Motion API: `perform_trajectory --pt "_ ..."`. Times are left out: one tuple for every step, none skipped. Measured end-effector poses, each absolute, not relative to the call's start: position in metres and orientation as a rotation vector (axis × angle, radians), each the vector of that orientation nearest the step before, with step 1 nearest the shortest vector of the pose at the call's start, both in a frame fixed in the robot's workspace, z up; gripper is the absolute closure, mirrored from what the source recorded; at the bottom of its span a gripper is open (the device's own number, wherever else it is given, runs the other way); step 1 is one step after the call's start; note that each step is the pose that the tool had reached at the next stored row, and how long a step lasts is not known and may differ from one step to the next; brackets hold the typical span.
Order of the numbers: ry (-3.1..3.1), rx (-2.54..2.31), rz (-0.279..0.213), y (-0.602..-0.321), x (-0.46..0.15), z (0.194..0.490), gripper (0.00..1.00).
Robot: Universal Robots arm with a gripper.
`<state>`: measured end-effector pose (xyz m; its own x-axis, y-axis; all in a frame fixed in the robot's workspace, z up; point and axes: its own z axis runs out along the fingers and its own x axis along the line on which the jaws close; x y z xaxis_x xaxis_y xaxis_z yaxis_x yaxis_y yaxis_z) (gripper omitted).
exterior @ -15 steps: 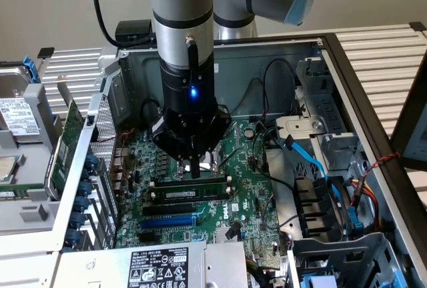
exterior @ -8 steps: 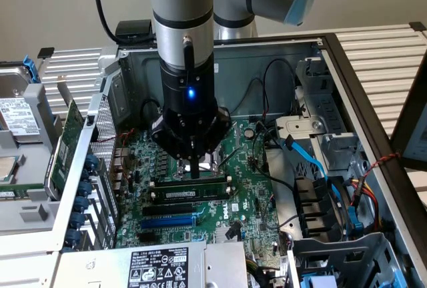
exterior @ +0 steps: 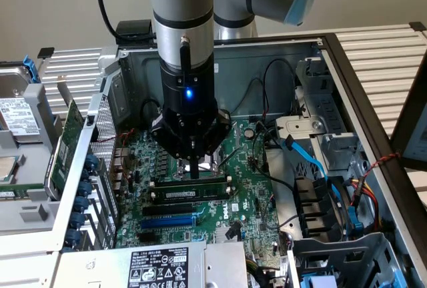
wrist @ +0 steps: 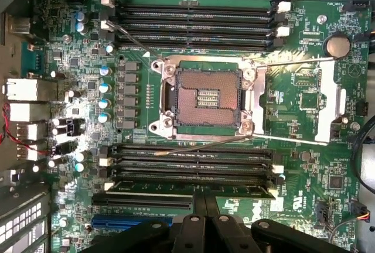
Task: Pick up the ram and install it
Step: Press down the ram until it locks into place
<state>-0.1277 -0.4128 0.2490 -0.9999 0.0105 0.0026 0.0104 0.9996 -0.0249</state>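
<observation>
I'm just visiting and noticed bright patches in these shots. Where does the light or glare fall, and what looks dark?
In the wrist view, glare whitens the metal frame around the CPU socket and the capacitors beside it, while the end effector is a dark silhouette. In the exterior view, a blue indicator light glows on the arm, and the motherboard is lit below it.

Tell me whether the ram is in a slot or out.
In: the ram stands on edge in a black motherboard slot, directly under the gripper.
</observation>
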Motion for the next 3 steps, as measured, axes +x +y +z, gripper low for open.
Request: perform_trajectory --pt "-3.138 -0.016 0.040 -0.4128 -0.1276 0.2491 0.89" --pt "-3.138 -0.016 0.040 -0.4128 -0.1277 0.2491 0.89" --pt "-3.138 -0.016 0.040 -0.4128 -0.1276 0.2491 0.89"
